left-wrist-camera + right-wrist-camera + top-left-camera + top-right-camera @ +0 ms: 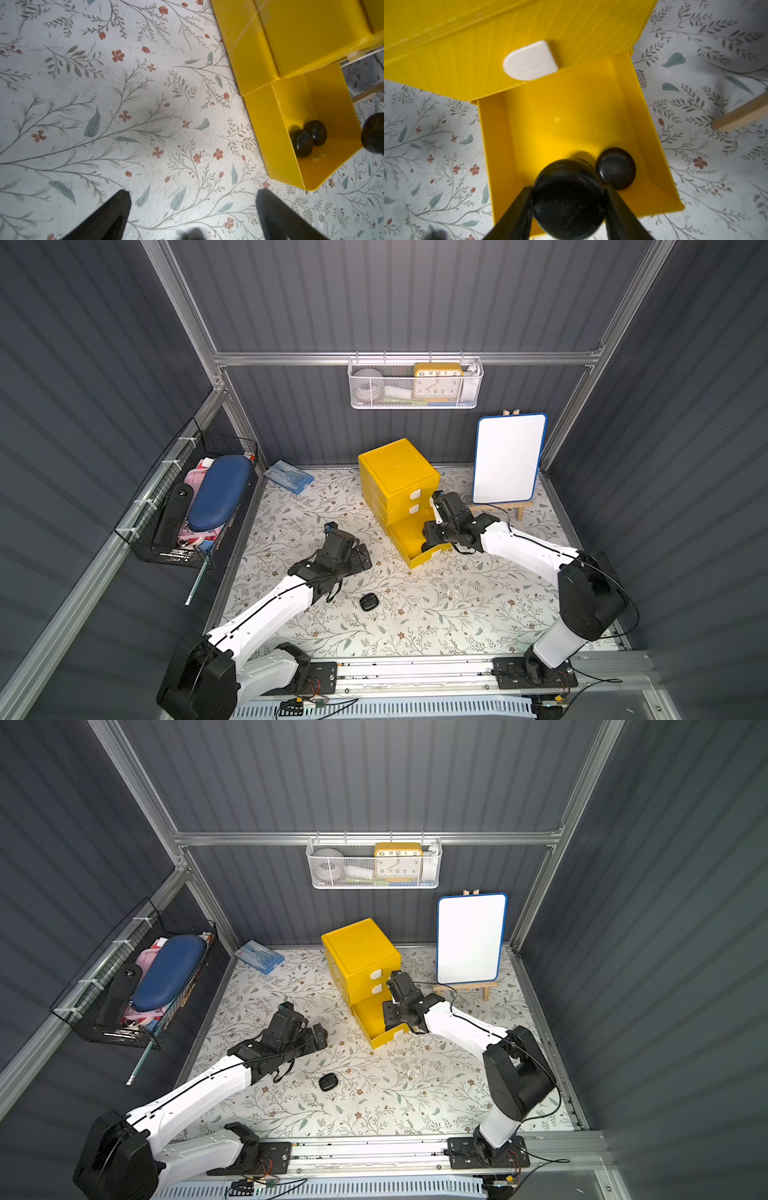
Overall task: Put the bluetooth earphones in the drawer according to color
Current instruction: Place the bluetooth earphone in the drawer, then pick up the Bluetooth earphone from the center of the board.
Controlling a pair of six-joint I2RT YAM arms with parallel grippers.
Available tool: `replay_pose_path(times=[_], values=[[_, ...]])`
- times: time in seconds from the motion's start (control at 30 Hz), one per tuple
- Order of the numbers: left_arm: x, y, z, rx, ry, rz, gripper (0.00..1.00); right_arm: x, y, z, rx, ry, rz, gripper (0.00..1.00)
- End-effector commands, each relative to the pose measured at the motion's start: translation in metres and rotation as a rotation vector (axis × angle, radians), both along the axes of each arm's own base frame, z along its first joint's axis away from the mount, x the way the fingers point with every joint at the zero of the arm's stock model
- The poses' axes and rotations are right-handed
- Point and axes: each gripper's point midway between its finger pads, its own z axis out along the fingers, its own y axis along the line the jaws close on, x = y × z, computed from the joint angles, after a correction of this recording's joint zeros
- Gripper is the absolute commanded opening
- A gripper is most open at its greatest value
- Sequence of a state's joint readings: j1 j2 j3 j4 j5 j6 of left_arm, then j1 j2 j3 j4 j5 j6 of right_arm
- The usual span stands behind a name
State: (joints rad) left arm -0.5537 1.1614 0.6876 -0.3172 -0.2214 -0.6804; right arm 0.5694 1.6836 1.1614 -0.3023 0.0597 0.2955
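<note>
Two black cases (302,143) are lying in the open drawer (560,124); the right hand (568,191), clamping a third case (568,205), should be lowering beside them before releasing, while the left hand (192,192) is hanging spread.

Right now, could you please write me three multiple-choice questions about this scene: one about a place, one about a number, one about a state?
1. The held case hangs over which drawer? A top; B middle; C bottom.
2. How many black cases lie in that drawer? A none; B two; C five.
3. The left fingers are: A open and empty; B shut on a case; C shut on a handle.

C: only the bottom drawer stands open, below the right fingers.
B: the left wrist view shows two inside.
A: they stand wide apart over bare mat.
</note>
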Motion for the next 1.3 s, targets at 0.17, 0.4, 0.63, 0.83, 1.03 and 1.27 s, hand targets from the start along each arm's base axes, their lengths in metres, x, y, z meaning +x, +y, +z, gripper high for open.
replay_pose_path(times=[0.17, 0.4, 0.63, 0.83, 1.03, 1.27], values=[[-0.009, -0.011, -0.020, -0.027, 0.067, -0.062, 0.99, 0.031, -0.001, 0.001, 0.085, 0.011, -0.011, 0.55], [-0.017, -0.016, -0.033, -0.031, 0.124, -0.102, 0.99, 0.021, 0.001, 0.019, 0.118, 0.013, 0.010, 0.78], [-0.031, -0.023, -0.040, -0.036, 0.171, -0.167, 0.99, -0.002, -0.010, 0.044, 0.145, -0.013, 0.008, 0.91], [-0.048, -0.034, -0.048, 0.009, 0.217, -0.210, 0.99, -0.022, -0.025, 0.058, 0.143, -0.035, -0.005, 0.99], [-0.066, -0.051, -0.065, 0.074, 0.282, -0.244, 0.99, -0.036, -0.036, 0.065, 0.145, -0.060, -0.024, 0.99], [-0.077, -0.062, -0.087, 0.115, 0.348, -0.285, 0.99, -0.042, -0.043, 0.064, 0.140, -0.066, -0.042, 0.99]])
